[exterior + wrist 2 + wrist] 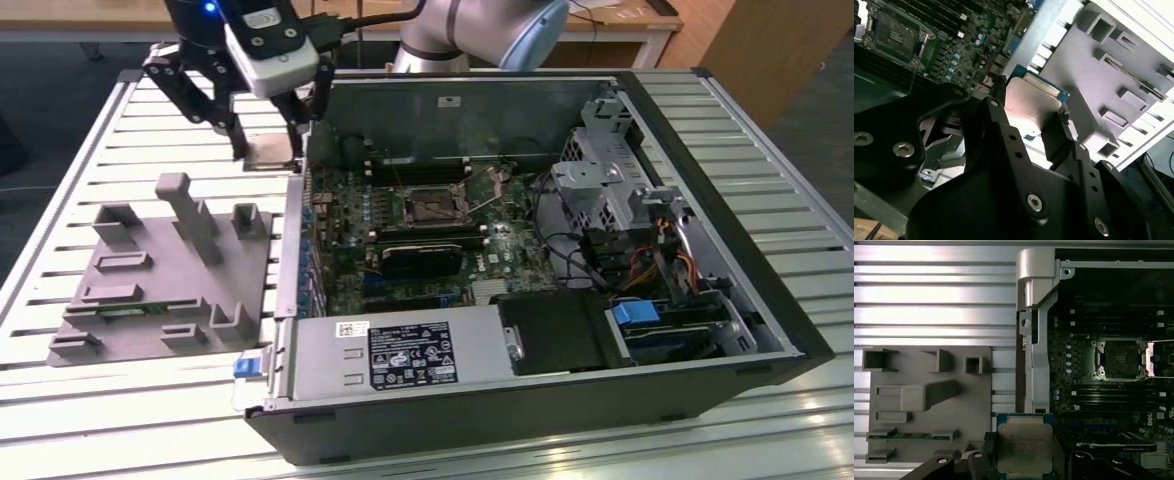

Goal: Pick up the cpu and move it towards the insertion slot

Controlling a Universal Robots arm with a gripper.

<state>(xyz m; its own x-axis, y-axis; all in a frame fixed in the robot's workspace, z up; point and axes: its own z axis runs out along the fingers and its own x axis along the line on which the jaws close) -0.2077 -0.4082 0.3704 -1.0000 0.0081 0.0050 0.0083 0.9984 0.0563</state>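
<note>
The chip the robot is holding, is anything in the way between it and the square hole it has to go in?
Yes, a bit. The gripper holds the chip just outside the computer case, and the case's metal side wall stands between it and the socket. The socket itself looks open and uncovered.

Silvery cpu (pixel 1024 447) with green rim, grey fixture (pixel 929 400), green-black motherboard (pixel 1114 405)
</note>
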